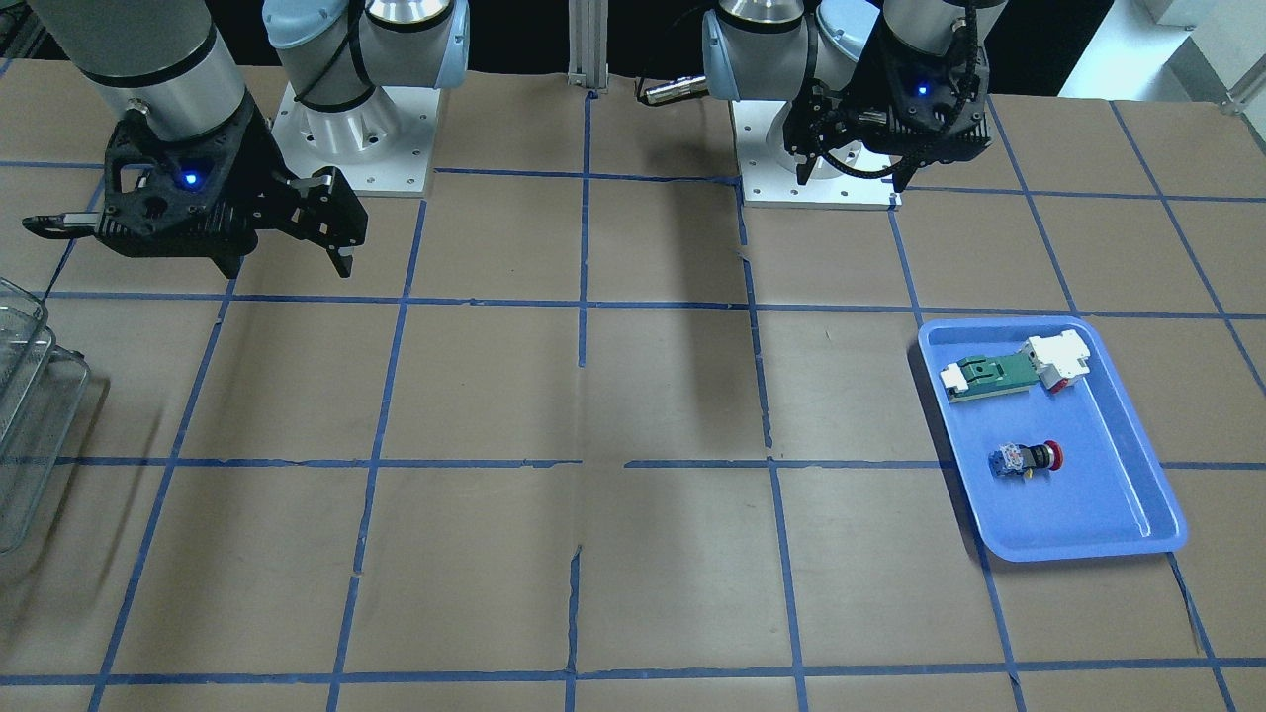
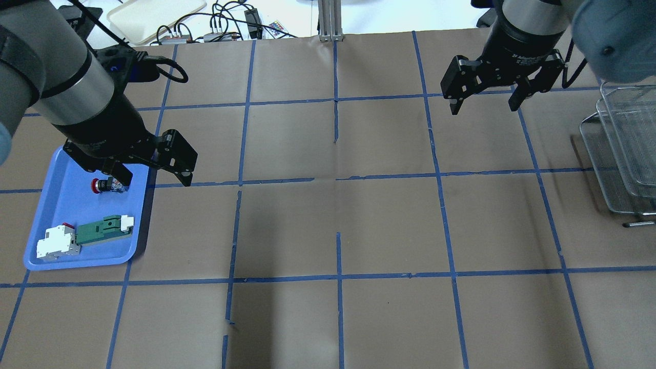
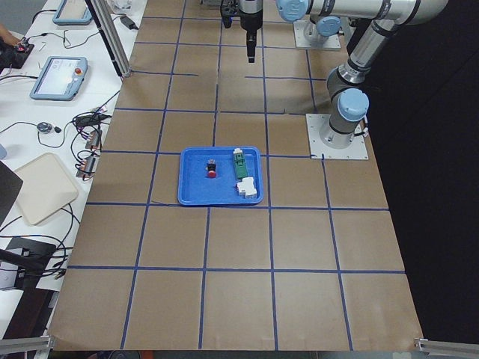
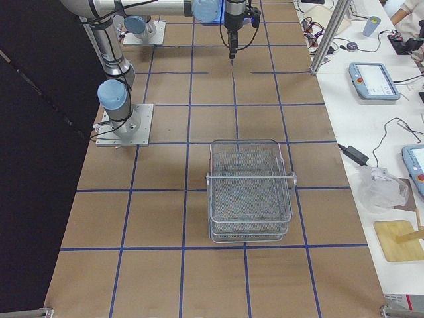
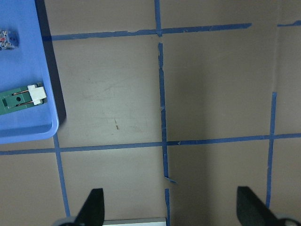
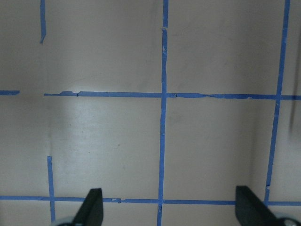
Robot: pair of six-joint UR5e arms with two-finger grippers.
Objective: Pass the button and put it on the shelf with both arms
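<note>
The button (image 2: pixel 105 185), with its red head and black barrel, lies on its side in the blue tray (image 2: pixel 61 205); it also shows in the front view (image 1: pixel 1029 460). My left gripper (image 2: pixel 154 177) is open and empty, high over bare table beside the tray. Its wrist view shows, of the button, only the blue block (image 5: pixel 8 38) at the far left. My right gripper (image 2: pixel 484 105) is open and empty, high over bare table. The wire-mesh shelf (image 2: pixel 625 148) stands at the table's right end, apart from the right gripper, and shows whole in the right side view (image 4: pixel 250 192).
A green-and-white flat component (image 2: pixel 87 233) with a white block lies in the same tray beside the button. Blue tape lines grid the brown table. Cables and a beige tray (image 2: pixel 154 15) lie beyond the far edge. The arm bases (image 1: pixel 346 129) stand at the robot's side.
</note>
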